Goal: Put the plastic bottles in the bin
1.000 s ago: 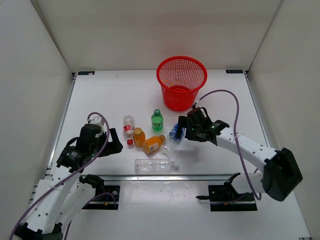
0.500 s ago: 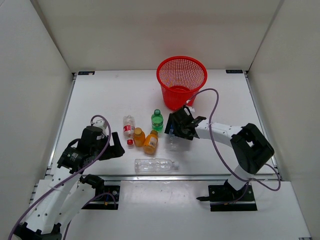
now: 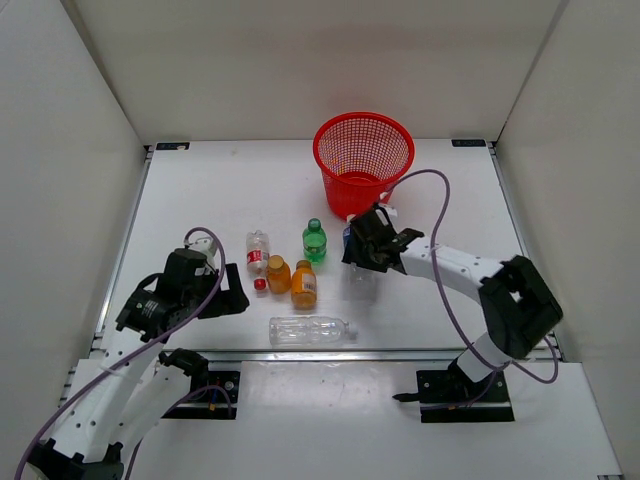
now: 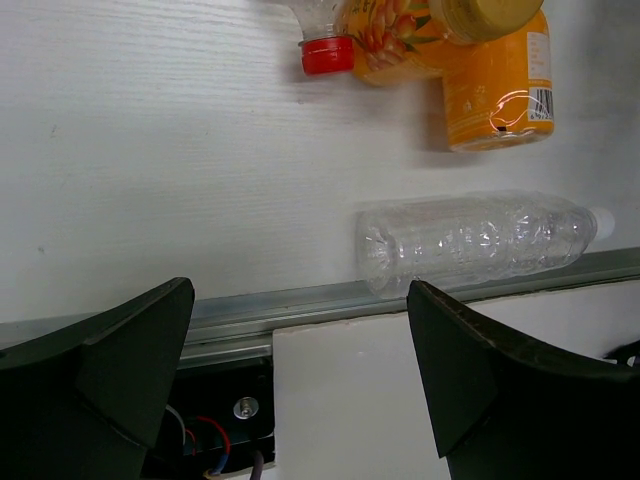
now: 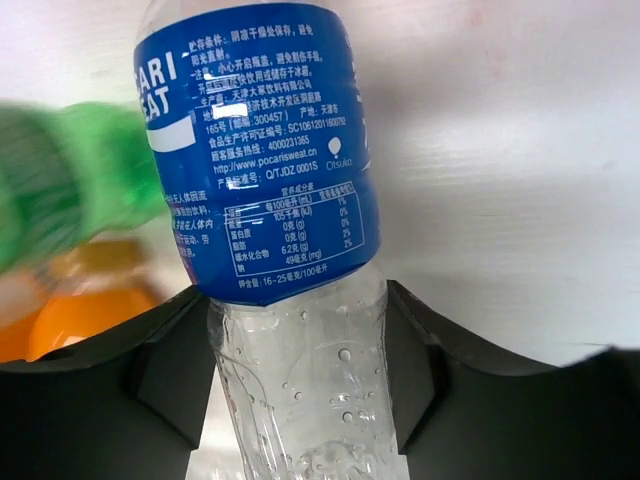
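Observation:
My right gripper is shut on the blue-labelled bottle, gripping its clear part just below the label, a little in front of the red mesh bin. The green bottle stands just left of it. Two orange bottles and the clear bottle with red label lie further left. The long clear bottle lies by the table's front rail. My left gripper is open and empty, left of the bottles.
A metal rail runs along the table's front edge, with the arm mounts below it. White walls close in the table on the left, right and back. The right arm's purple cable loops up near the bin.
My right gripper has closed on the blue-labelled bottle and drawn it back toward the bin. The nearer orange bottle has swung round. The left arm has barely moved.

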Motion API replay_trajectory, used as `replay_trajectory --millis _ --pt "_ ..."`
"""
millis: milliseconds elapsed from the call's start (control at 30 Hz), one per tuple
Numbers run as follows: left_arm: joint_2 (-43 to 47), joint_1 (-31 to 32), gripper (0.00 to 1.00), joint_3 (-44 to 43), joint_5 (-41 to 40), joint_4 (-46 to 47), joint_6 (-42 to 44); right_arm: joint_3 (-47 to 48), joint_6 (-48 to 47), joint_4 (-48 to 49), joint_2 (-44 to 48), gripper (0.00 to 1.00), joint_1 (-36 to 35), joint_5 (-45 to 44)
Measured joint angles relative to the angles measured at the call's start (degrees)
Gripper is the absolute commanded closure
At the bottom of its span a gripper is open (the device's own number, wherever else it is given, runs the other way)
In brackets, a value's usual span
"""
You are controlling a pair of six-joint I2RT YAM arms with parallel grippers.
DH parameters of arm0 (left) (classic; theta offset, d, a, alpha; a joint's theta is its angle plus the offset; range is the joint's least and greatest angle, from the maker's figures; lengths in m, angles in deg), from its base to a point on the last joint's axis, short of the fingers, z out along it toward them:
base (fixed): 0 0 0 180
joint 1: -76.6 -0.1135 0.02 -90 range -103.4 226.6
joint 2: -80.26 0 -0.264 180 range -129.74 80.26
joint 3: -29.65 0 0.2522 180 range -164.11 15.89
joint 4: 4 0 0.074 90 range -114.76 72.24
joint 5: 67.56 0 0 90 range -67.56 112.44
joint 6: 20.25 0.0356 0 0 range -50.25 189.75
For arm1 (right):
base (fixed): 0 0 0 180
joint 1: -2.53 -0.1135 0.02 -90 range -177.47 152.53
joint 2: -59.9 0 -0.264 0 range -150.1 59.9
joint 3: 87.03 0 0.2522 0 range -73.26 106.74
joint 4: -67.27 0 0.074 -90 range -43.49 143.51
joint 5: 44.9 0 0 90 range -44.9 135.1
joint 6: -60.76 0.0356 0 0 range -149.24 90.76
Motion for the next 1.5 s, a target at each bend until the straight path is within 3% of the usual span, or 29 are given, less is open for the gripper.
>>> replay_trajectory --millis 67,167,333,500,600,667,833,1033,1100,1333,1500 --pt "-0.7 0.0 0.01 -0.4 0.0 0.1 0.3 0.0 -3.3 -1.2 4.8 0.75 -0.3 -0.1" --pt "-1.9 -0.2 0.02 -0.8 0.1 0.6 0.4 2.4 -8.1 -3.9 11.6 0.74 -1.2 0.6" --pt "-5.2 -0.2 0.02 -1.2 0.5 3.0 0.4 11.2 -15.5 -4.5 15.1 0.79 -1.6 6.5" --pt "-9.4 -0.9 0.01 -2.4 0.4 5.3 0.7 23.4 -23.2 -4.2 11.6 0.8 1.0 12.7" --pt "-11.6 -2.0 0.02 -4.1 0.0 6.1 1.4 33.8 -28.0 -3.3 6.0 0.87 5.4 14.4" --pt "-13.1 -2.6 0.01 -5.5 -0.9 6.4 1.8 40.9 -31.0 -2.7 1.4 0.86 8.6 14.5" --pt "-17.2 -3.5 0.01 -9.1 -2.5 8.0 2.8 52.3 -35.6 -1.8 -9.4 0.73 15.6 15.1" --pt "-21.0 -5.1 0.02 -11.1 -2.9 10.2 3.4 53.0 -35.4 -3.1 -17.5 0.25 21.6 18.5" --pt "-21.8 -5.2 0.01 -11.6 -3.2 10.4 3.7 53.6 -35.1 -4.1 -19.3 0.01 22.6 19.2" --pt "-22.5 -5.3 0.01 -12.4 -3.4 10.8 4.0 58.5 -36.0 -6.3 -20.0 0.01 22.0 19.7" --pt "-22.6 -5.0 0.01 -12.4 -3.8 10.8 3.9 57.3 -37.8 -8.6 -14.8 0.01 19.8 17.1"
